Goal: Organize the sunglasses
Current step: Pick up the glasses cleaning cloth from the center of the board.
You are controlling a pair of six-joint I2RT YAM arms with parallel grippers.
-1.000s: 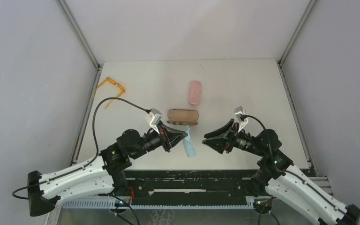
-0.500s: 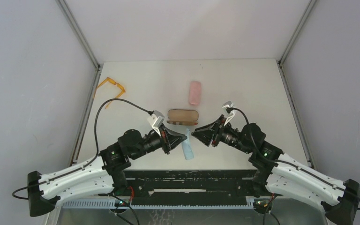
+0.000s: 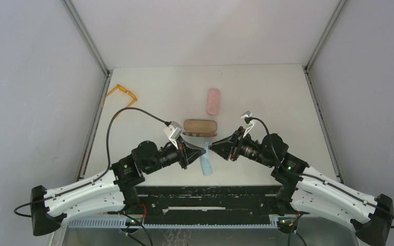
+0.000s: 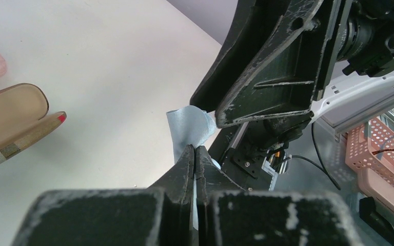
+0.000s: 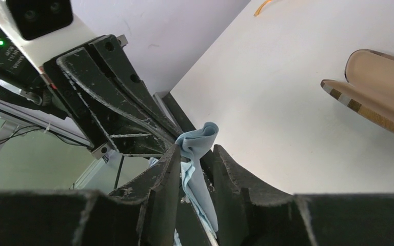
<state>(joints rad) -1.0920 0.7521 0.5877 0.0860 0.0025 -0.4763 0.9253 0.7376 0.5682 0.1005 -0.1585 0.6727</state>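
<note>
The orange sunglasses (image 3: 122,95) lie at the table's far left edge, away from both arms; a sliver of them (image 5: 264,6) shows in the right wrist view. My left gripper (image 3: 203,149) (image 4: 195,151) is shut on a light-blue cloth (image 3: 205,165) (image 4: 185,128) that hangs from it above the near table. My right gripper (image 3: 212,147) (image 5: 197,154) faces it tip to tip. Its jaws stand a little apart, and the top fold of the cloth (image 5: 199,139) sits between them.
An open brown case (image 3: 200,127) (image 5: 385,84) lies just beyond the two grippers, plaid-lined lid down. A pink case (image 3: 213,101) lies farther back. The table's near edge and the arms' base rail (image 3: 210,195) are right below the cloth.
My right arm has swung left to meet the left gripper, its jaws narrowing round the cloth's top. The left gripper has stayed shut on the cloth and barely moved.
</note>
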